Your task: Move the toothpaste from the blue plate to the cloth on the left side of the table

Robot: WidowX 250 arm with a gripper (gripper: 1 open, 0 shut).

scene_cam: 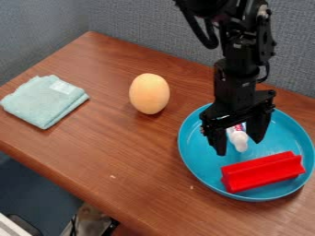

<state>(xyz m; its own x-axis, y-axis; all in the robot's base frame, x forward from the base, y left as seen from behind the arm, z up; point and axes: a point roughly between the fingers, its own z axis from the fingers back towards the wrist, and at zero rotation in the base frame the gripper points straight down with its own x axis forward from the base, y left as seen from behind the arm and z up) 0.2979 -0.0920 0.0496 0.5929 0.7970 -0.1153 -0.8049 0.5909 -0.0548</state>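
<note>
now gripper (238, 136) spread over toothpaste (240, 140), inside blue plate (197, 152)

Bench (110, 138): dark reddish-brown wood. The blue plate (197, 159) sits at the right near edge and holds the toothpaste (240, 140) and, nearer, a red block (262, 171). The gripper (239, 140) points straight down into the plate, jaws wide apart on either side of the toothpaste. An orange egg (149, 93) stands left of the plate. The cloth (42, 99) lies far left.
</note>
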